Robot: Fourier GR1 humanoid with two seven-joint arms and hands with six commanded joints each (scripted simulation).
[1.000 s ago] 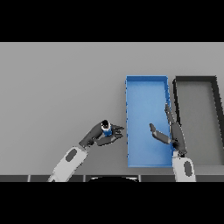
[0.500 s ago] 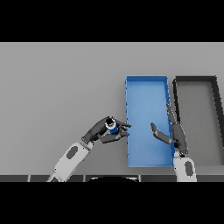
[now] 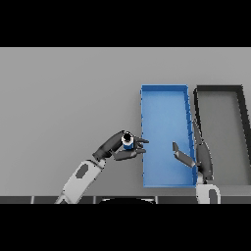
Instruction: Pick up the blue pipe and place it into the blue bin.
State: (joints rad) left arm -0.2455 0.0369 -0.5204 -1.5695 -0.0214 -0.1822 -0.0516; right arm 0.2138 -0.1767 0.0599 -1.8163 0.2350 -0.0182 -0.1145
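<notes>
The flat grey worktop (image 3: pixel 63 98) fills most of the head view. On its right side stand two long rectangular trays side by side: a dark grey open bin (image 3: pixel 240 132) at the far right and, just left of it, the blue shallow rectangular bin (image 3: pixel 164 90) that the task names. Both look empty inside, apart from the right hand over the blue one.

The left arm comes in from the lower edge and reaches up and to the right. Since a second ago it has carried its load rightward, from well short of the blue bin to just beside the bin's left wall. The left hand (image 3: pixel 119 147) is curled round the short blue pipe (image 3: pixel 128 142), whose dark open end faces up, and its fingertips now touch or just overlap the bin's left rim. The pipe itself is not yet over the blue floor.

The right hand (image 3: pixel 197 156) hangs over the blue bin's right half, fingers straight and relaxed, holding nothing, and has shifted a little to the right and back toward the lower edge over that second.

By my judgement the pick-up is done and the carry is nearly finished: a little more travel right should bring the pipe clear over the bin's wall, after which the left hand can let it go.
</notes>
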